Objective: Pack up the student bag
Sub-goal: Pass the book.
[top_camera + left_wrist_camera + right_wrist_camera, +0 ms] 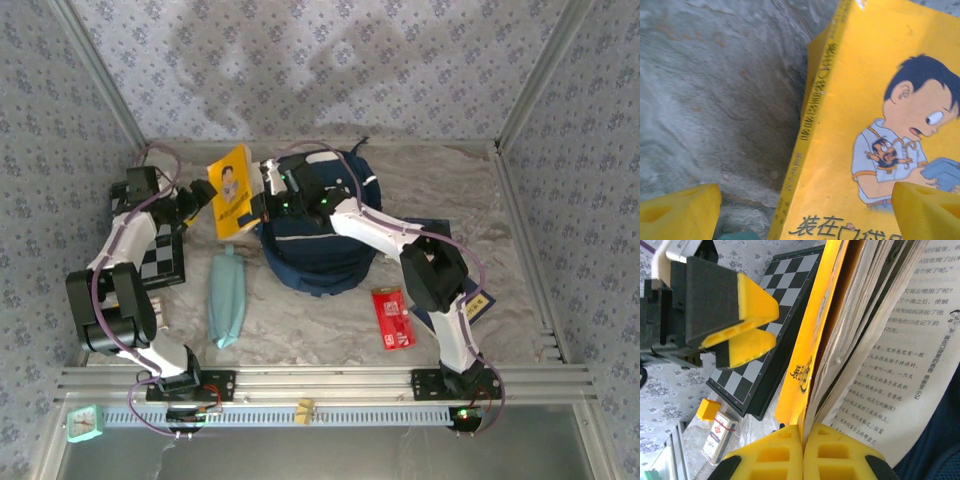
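Observation:
The student bag (322,250), a large navy backpack, lies in the middle of the table, and its dark blue fabric (940,450) fills the corner of the right wrist view. My right gripper (264,204) reaches over the bag and is shut (803,440) on the cover edge of a yellow book (232,190), which hangs partly fanned open (875,315). My left gripper (196,196) stands open just left of the book. Its yellow fingertips (685,210) sit wide apart, facing the cartoon cover (860,150) without closing on it.
A folded chessboard (160,262) lies under the left arm. A teal pencil case (228,297) lies in front of the bag, with a red packet (393,317) to the right. A navy book (478,305) sits beneath the right arm. A card box (719,436) lies near the chessboard.

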